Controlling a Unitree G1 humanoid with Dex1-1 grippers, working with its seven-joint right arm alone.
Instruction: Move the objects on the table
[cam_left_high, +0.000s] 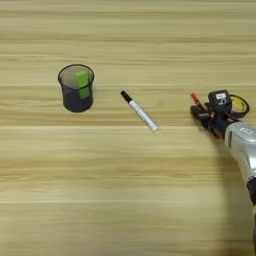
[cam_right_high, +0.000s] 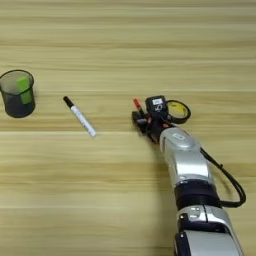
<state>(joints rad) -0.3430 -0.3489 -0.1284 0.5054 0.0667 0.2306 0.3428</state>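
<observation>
A dark mesh cup (cam_left_high: 76, 88) stands upright at the left with a green stick (cam_left_high: 82, 84) inside it. A white black-capped marker (cam_left_high: 139, 111) lies slantwise in the middle of the table (cam_left_high: 125, 190), cap pointing far-left. At the right, my right gripper (cam_left_high: 207, 107) sits low over a thin black-and-red pen, whose red tip (cam_left_high: 195, 98) pokes out beyond it toward the far left. The rest of the pen is hidden under the gripper. A black tape ring with yellow core (cam_right_high: 178, 111) lies flat just right of the gripper, nearly touching it.
My silver forearm (cam_right_high: 187, 165) comes in from the bottom right, with a black cable (cam_right_high: 227, 182) looping on its right side. Bare wood lies between the marker and the gripper and across the near half of the table.
</observation>
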